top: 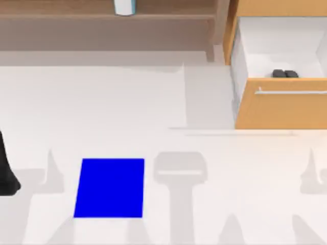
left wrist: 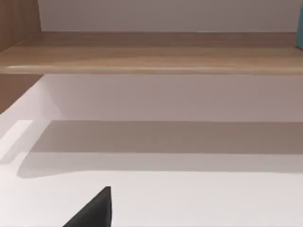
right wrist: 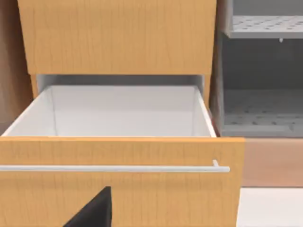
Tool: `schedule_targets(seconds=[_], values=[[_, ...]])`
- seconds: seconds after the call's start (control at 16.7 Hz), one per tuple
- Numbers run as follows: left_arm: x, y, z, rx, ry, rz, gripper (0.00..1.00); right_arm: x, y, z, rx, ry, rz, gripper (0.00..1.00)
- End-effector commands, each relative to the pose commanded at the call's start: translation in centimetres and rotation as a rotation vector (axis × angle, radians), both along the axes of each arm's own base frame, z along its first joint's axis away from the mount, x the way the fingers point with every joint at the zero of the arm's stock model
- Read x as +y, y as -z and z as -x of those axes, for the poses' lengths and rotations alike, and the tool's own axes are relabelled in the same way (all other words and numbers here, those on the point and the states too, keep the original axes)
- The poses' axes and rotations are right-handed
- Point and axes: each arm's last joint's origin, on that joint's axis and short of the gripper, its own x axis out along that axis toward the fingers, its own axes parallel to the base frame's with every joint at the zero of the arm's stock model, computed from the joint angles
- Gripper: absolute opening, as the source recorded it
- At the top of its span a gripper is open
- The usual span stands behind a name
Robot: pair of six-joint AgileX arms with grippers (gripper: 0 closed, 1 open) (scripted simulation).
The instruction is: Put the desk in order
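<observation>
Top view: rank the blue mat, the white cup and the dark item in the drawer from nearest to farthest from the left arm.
From the left arm at the left edge:
1. Blue mat, front left.
2. White cup, on the back shelf.
3. Dark item, in the open drawer, far right.

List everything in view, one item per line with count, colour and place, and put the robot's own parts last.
desk: one, white tabletop, filling most of the top view.
shelf: one, brown wood, along the desk's far edge, left and centre.
drawer unit: one, light wood, far right corner.
drawer: one, light wood front with a silver bar handle, white inside, pulled open.
dark object: one, black, inside the drawer just behind its front.
mat: one, blue, flat on the desk, near side, left of centre.
container: one, white and teal, on the shelf.
left arm: one, black, at the left edge.
</observation>
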Motion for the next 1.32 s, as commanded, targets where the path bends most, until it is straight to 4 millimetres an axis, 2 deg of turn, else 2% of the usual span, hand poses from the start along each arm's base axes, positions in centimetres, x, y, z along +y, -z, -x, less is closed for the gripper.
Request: schedule_targets(seconds=[0.18,0.36,0.54,0.72,0.9,1.08,1.2,1.32], values=[[0.0,0.0,0.0,0.000,0.000,0.000,1.00,0.0,-0.2,0.0,0.005,0.001,-0.001,1.00],[0.0,0.0,0.0,0.000,0.000,0.000,1.00,0.0,-1.5,-0.1,0.055,0.007,-0.013,1.00],[0.0,0.0,0.0,0.000,0.000,0.000,1.00,0.0,-4.2,-0.7,0.154,0.009,-0.036,1.00],[0.0,0.0,0.0,0.000,0.000,0.000,1.00,0.2,-7.7,-2.3,0.290,0.004,-0.063,1.00],[0.0,0.0,0.0,0.000,0.000,0.000,1.00,0.7,-11.2,-5.6,0.453,-0.003,-0.089,1.00],[0.0,0.0,0.0,0.000,0.000,0.000,1.00,1.5,-13.8,-10.6,0.634,-0.008,-0.106,1.00],[0.0,0.0,0.0,0.000,0.000,0.000,1.00,2.3,-14.6,-14.7,0.760,-0.009,-0.110,1.00],[0.0,0.0,0.0,0.000,0.000,0.000,1.00,3.1,-14.3,-19.1,0.886,-0.005,-0.108,1.00]])
